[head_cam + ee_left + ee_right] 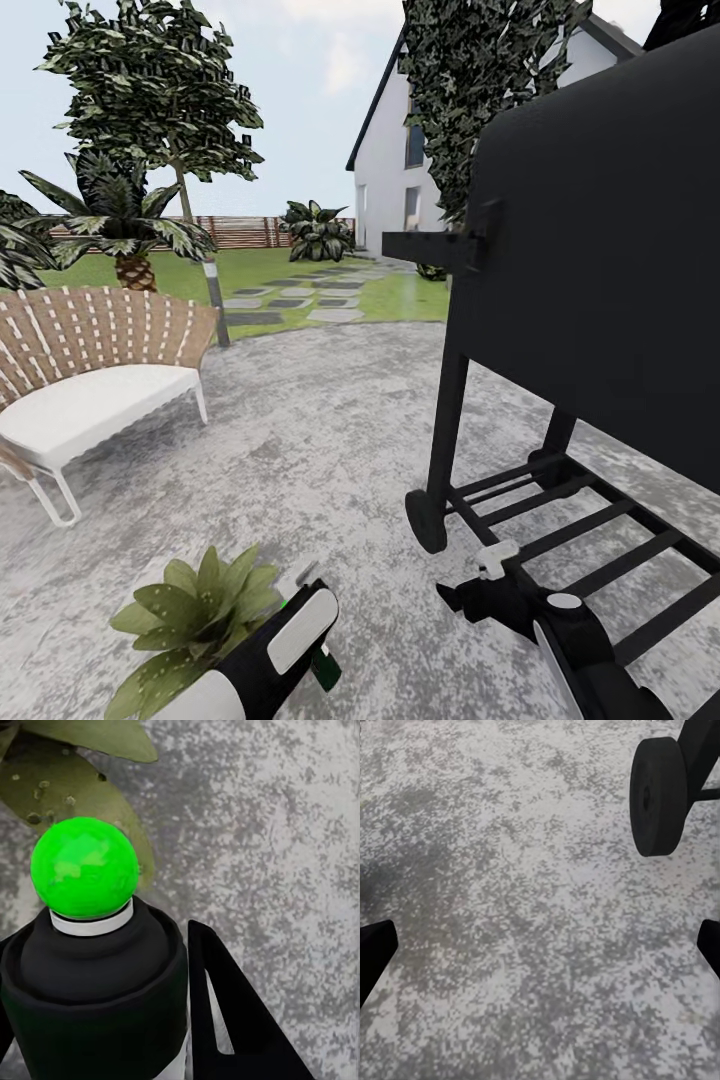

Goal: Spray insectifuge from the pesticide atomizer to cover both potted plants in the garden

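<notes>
My left gripper (305, 640) is shut on the pesticide atomizer (94, 960), a dark bottle with a black neck, a white ring and a bright green spray head (85, 868). One black finger (232, 1020) lies along its side. A bit of the bottle's dark green body (325, 668) shows under my left wrist. Just beside and ahead of it stands a potted plant (195, 610) with broad white-speckled green leaves (75, 787); its pot is hidden. My right gripper (455, 597) hangs open over bare patio stone (540, 945), holding nothing.
A big black grill (600, 250) on a wheeled frame stands close at the right, its wheel (658, 796) near my right gripper. A wicker chair (90, 390) with a white cushion sits left. Beyond lie lawn, stepping stones (300, 300), a lamp post (215, 300), trees, fence and house.
</notes>
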